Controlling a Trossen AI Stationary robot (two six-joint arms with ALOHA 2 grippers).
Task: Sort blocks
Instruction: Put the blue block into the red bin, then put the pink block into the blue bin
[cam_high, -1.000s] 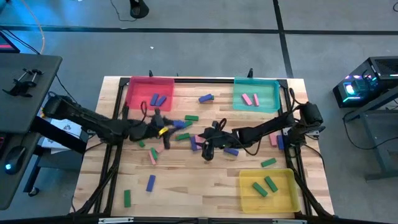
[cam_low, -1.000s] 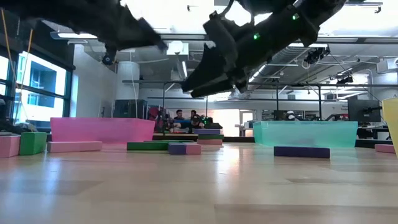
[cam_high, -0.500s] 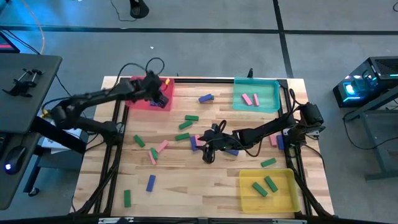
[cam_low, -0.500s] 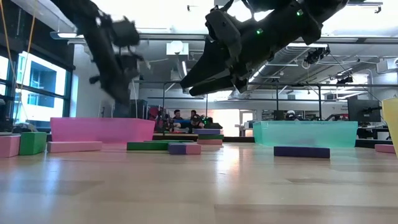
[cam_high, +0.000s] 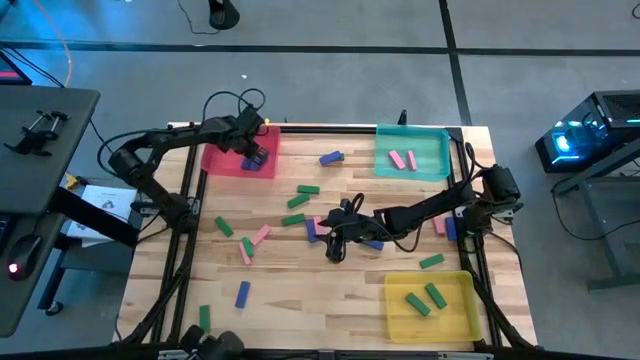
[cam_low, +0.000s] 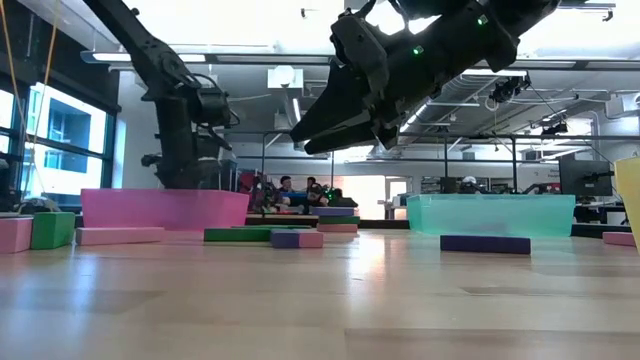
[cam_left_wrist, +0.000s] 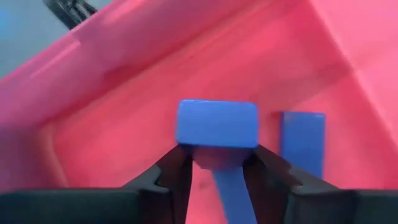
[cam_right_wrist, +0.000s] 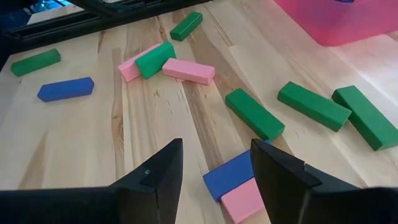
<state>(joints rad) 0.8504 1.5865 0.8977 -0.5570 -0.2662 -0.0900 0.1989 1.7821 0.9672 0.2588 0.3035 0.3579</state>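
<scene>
blue block (cam_left_wrist: 216, 124), blunt end on, between left gripper (cam_left_wrist: 217, 163) jaws over pink tray (cam_left_wrist: 124, 112); grip possibly loosening. right gripper (cam_right_wrist: 214, 163) jaws apart above table (cam_right_wrist: 81, 149).

The left tool (cam_high: 252, 152) hangs over the pink tray (cam_high: 222, 160), blue blocks (cam_high: 250, 163) just beneath it; the right tool (cam_high: 333, 232) hovers mid-tabletop (cam_high: 320, 300).

A wooden worktop (cam_high: 320, 285) carries three square trays: pink (cam_high: 225, 160) and teal (cam_high: 412, 140) at the far corners, yellow (cam_high: 432, 318) nearer (people sit beyond).
</scene>
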